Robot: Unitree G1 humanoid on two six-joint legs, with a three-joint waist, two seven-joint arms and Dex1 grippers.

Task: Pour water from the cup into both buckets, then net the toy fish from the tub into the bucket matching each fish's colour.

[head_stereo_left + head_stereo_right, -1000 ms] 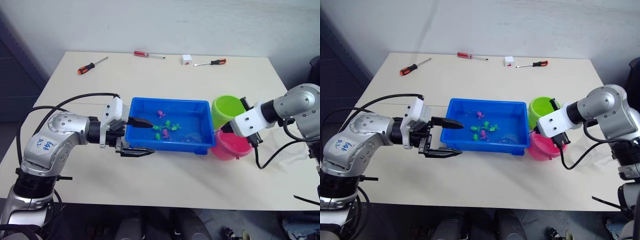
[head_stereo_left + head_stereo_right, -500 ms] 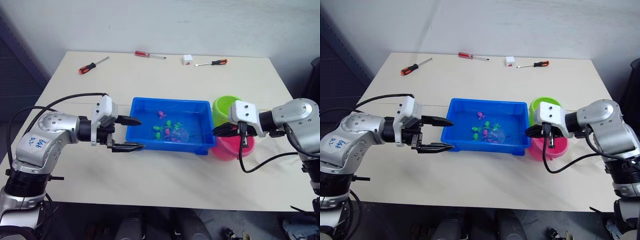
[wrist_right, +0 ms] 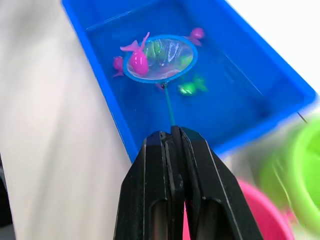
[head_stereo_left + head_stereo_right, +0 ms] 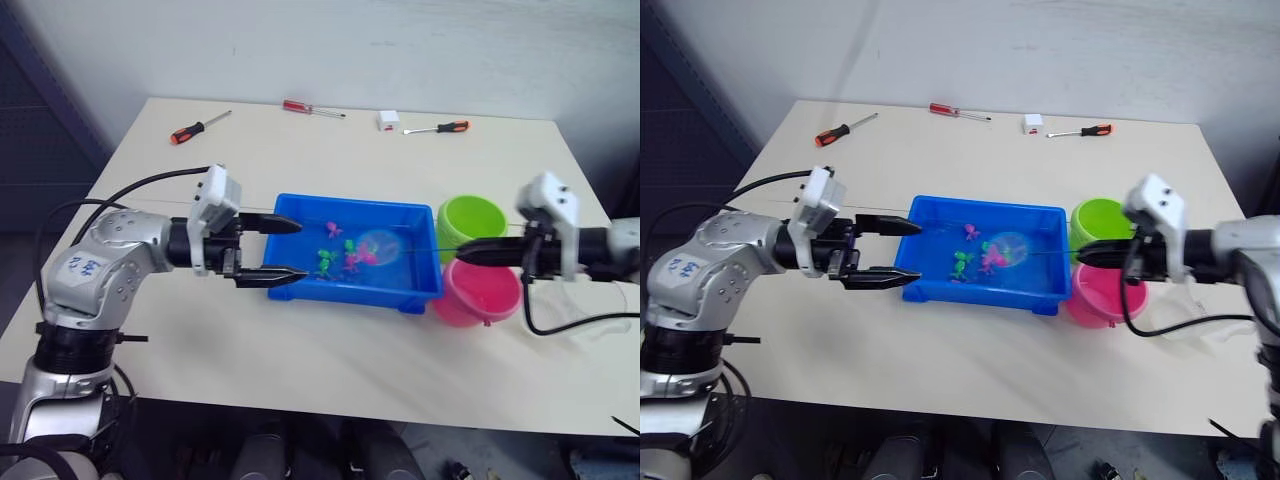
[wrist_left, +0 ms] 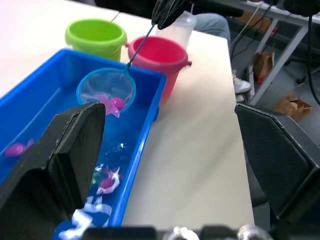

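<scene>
The blue tub (image 4: pixel 350 296) sits mid-table with several green and pink toy fish (image 4: pixel 335 262) in its water. The net (image 4: pixel 378 245) hangs over the tub's right half, and a pink fish (image 3: pixel 137 61) lies in its mesh. Its thin handle runs to my right gripper (image 4: pixel 470 252), which is shut on it between the green bucket (image 4: pixel 472 222) and the pink bucket (image 4: pixel 480 292). My left gripper (image 4: pixel 302 250) is open, with its fingers astride the tub's left end. The clear cup (image 5: pixel 186 24) stands to the right of the pink bucket.
Along the table's far edge lie an orange-handled screwdriver (image 4: pixel 198 128), a red one (image 4: pixel 310 108), another orange one (image 4: pixel 440 128) and a small white box (image 4: pixel 388 120). A black cable (image 4: pixel 150 185) loops from my left arm.
The net has risen from among the fish with a pink fish inside. My right gripper drew back to the right. The left gripper stayed at the tub's end.
</scene>
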